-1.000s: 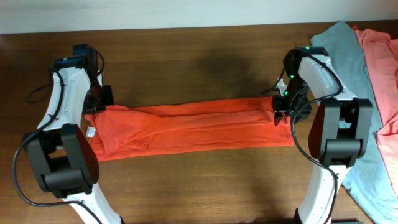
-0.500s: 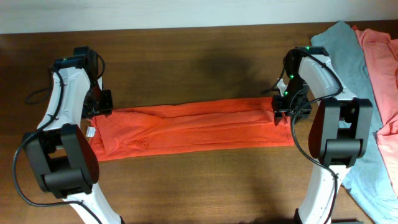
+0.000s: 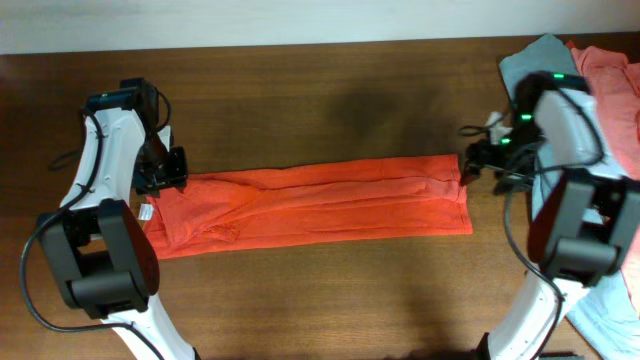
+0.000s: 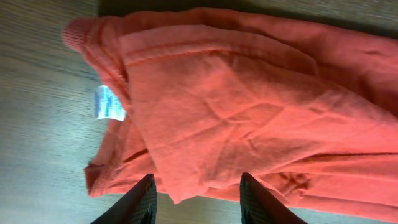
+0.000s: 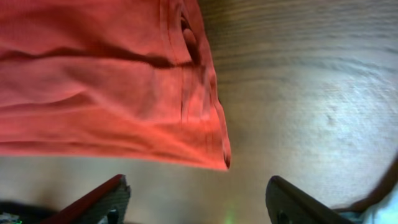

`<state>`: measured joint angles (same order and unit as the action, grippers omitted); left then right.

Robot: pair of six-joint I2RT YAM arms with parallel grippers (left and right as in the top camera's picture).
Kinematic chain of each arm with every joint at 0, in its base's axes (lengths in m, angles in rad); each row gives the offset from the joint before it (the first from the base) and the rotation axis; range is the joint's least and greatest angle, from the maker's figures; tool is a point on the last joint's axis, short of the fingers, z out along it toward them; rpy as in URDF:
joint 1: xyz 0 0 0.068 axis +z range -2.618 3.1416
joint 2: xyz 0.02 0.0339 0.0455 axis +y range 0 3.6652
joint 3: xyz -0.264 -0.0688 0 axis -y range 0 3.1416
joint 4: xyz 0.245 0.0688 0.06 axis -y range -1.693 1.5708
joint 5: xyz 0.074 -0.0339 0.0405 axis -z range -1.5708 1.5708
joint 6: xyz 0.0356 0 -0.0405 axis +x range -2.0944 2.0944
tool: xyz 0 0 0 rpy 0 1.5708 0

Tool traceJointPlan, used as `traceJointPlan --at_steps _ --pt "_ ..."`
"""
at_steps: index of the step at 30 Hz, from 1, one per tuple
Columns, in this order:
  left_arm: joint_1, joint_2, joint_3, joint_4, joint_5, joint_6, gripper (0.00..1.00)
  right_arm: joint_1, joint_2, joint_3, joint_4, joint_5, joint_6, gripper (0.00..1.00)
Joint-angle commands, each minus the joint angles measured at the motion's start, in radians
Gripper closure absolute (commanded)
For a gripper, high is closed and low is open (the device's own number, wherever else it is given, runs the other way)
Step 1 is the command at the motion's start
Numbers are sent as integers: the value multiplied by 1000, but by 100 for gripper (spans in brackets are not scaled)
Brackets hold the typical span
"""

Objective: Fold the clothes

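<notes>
I see the orange shirt [image 3: 310, 205] lying as 1 long flat band across the surface [image 3: 320, 100]. My left gripper [image 4: 200, 199] stands parted over its tag end, holding nothing. My right gripper [image 5: 196, 202] gapes wide just beside the other end, empty.

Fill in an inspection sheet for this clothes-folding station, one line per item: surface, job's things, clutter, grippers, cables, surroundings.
Surface: dark wooden table, bare wood around the clothes.
Job's things: orange-red T-shirt lies flat in a long folded band between the arms, with a white label at its left end. The grey T-shirt and salmon-pink T-shirt lie spread at the right edge.
Clutter: nothing seen.
Grippers: left gripper open over the shirt's left end, holding nothing. Right gripper open over bare wood, just past the shirt's right edge.
Cables: black cables run along both arms, clear of the cloth.
Surroundings: pale wall behind the table.
</notes>
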<state>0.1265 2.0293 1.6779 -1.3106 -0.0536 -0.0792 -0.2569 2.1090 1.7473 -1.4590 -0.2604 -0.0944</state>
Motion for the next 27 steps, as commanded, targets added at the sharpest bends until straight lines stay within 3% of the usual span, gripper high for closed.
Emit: traceJointPlan --at_steps 1,6,16,27 --pt "-11 -19 8 -4 43 5 57 -47 -26 -5 -3 -176 -156 23" --pt "-25 -19 8 -7 48 5 56 -57 -25 -98 60 -309 -287 21" --pt "-42 -19 8 -8 47 5 56 -58 -25 -335 364 -266 -218 21" --pt "-42 -19 8 -8 47 5 56 -57 -25 -377 428 -259 -199 21"
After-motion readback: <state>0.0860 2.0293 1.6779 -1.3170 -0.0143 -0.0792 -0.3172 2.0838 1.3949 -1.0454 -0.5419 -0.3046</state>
